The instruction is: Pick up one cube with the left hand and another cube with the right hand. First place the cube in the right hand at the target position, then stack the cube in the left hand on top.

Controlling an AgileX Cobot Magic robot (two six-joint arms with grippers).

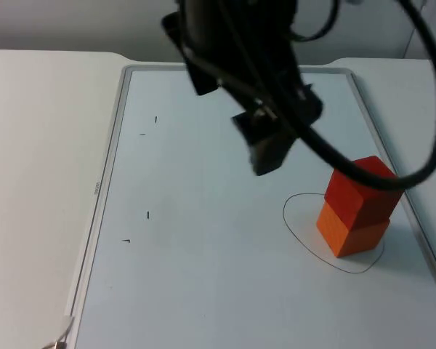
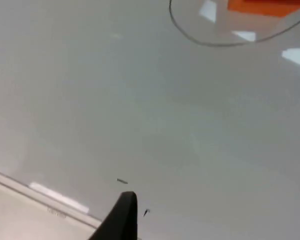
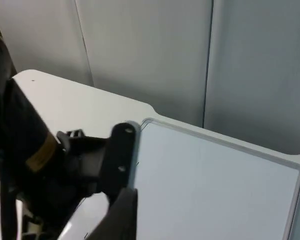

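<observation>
Two stacked cubes inside the drawn target outline, left hand raised beside them.

The red cube (image 1: 365, 187) sits slightly askew on the orange cube (image 1: 351, 231), within the outline (image 1: 299, 227) on the bench (image 1: 203, 291). Both look light, rigid and smooth-faced; opposite flat sides would suit gripping. The left hand (image 1: 270, 149) hangs just beside the stack, holding nothing; its opening cannot be judged. The right arm waits.

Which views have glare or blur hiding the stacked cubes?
Top view: left gripper is motion-blurred, but red cube on orange cube is clear inside the drawn outline. Left wrist view: bright reflections on the whiteboard, focus soft.
</observation>
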